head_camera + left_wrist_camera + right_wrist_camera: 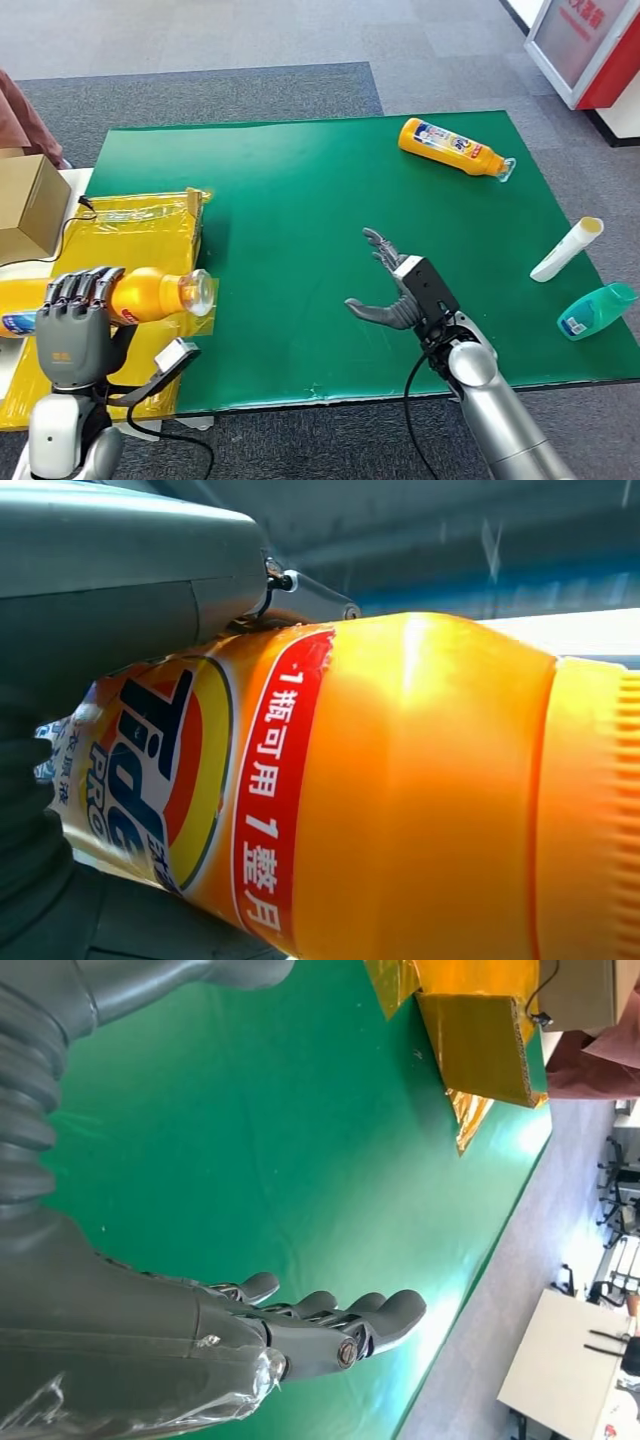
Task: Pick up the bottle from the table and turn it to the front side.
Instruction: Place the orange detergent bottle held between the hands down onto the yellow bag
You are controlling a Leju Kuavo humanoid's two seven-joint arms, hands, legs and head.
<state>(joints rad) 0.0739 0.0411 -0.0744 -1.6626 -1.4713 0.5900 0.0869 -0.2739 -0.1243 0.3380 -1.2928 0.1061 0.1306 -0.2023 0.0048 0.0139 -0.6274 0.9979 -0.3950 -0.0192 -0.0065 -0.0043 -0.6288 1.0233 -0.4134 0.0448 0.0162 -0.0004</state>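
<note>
Item: glossy orange plastic detergent bottle point(155, 293), lying sideways in my left hand point(75, 325) over the gold-foil tray point(136, 235) at the near left; my fingers wrap its labelled body, leaving the label free to turn frontward, I judge. My right hand point(396, 290) hovers over the green table mat point(302, 200), fingers spread, holding nothing. Far right: second orange bottle point(453, 147).

Detergent bottle point(147, 293) lies on its side in the left hand point(75, 325), over the foil-wrapped tray point(143, 235) at the mat's point(302, 230) left edge, cap toward the mat. Cardboard box point(30, 205) left of the tray. Right hand point(404, 290) over the mat's near-centre, fingers spread. Second detergent bottle point(453, 147) lying far right; tube point(567, 248) and small bottle point(596, 310) on the right edge, the latter nearer.
</note>
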